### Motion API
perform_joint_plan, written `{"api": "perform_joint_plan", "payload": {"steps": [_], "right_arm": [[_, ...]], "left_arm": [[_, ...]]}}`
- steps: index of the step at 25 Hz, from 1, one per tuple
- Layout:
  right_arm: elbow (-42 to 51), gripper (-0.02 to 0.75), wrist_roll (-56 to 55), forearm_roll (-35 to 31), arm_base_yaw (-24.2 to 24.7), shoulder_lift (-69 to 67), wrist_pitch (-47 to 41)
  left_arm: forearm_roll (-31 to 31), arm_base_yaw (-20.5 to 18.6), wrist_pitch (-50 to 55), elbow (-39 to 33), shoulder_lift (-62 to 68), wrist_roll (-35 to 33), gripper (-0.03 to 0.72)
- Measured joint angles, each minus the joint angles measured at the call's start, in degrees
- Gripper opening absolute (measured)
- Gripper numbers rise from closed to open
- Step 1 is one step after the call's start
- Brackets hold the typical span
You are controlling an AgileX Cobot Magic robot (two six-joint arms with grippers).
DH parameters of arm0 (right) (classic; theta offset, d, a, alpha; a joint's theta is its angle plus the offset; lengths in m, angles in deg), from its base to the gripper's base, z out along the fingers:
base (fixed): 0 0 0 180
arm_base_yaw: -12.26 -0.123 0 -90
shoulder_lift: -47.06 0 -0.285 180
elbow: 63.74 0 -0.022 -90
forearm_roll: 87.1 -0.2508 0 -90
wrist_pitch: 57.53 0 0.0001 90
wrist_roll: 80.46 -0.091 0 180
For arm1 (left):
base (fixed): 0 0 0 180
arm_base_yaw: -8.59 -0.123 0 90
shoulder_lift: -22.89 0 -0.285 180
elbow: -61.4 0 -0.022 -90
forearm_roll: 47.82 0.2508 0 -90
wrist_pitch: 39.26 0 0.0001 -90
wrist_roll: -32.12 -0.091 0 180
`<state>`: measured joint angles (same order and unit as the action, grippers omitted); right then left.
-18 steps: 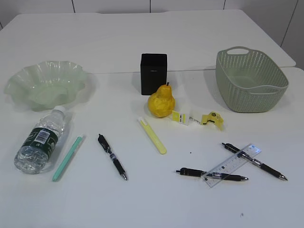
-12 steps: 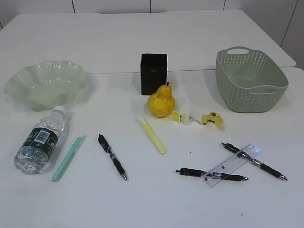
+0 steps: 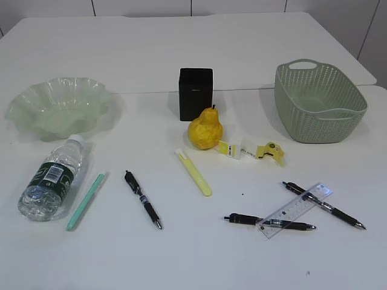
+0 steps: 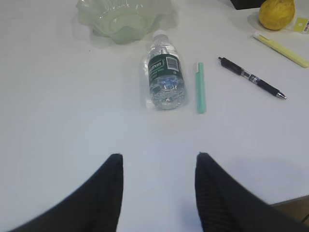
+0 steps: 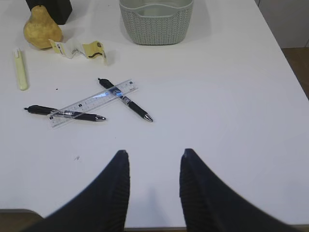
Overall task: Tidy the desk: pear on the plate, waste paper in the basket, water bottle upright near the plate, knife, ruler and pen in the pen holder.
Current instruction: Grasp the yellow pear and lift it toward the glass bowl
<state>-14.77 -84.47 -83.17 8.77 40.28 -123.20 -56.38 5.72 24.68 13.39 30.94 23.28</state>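
The yellow pear (image 3: 205, 128) stands in front of the black pen holder (image 3: 195, 93), with the waste paper (image 3: 253, 151) scraps to its right. The water bottle (image 3: 51, 178) lies on its side below the wavy green plate (image 3: 36, 96). The clear ruler (image 3: 294, 210) lies across two black pens (image 3: 269, 222); a third pen (image 3: 143, 199) lies apart. A mint stick (image 3: 86, 200) and a yellow stick (image 3: 195, 172) lie flat; which is the knife I cannot tell. My left gripper (image 4: 159, 157) hovers open short of the bottle (image 4: 165, 77). My right gripper (image 5: 154, 153) hovers open short of the ruler (image 5: 94, 102).
The grey-green basket (image 3: 314, 124) stands at the back right, holding nothing I can see. A seam in the desk (image 3: 145, 90) runs behind the pen holder. Neither arm shows in the exterior view. The desk's front edge lies just under my right gripper.
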Motion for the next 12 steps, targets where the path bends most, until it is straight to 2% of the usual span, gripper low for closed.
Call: {"api": "perform_joint_plan", "payload": {"steps": [12], "right_arm": [[0.00, 0.294, 0.00, 0.00, 0.00, 0.00, 0.00]], "left_arm": [[-2.01, 0.00, 0.00, 0.00, 0.00, 0.00, 0.340]]}}
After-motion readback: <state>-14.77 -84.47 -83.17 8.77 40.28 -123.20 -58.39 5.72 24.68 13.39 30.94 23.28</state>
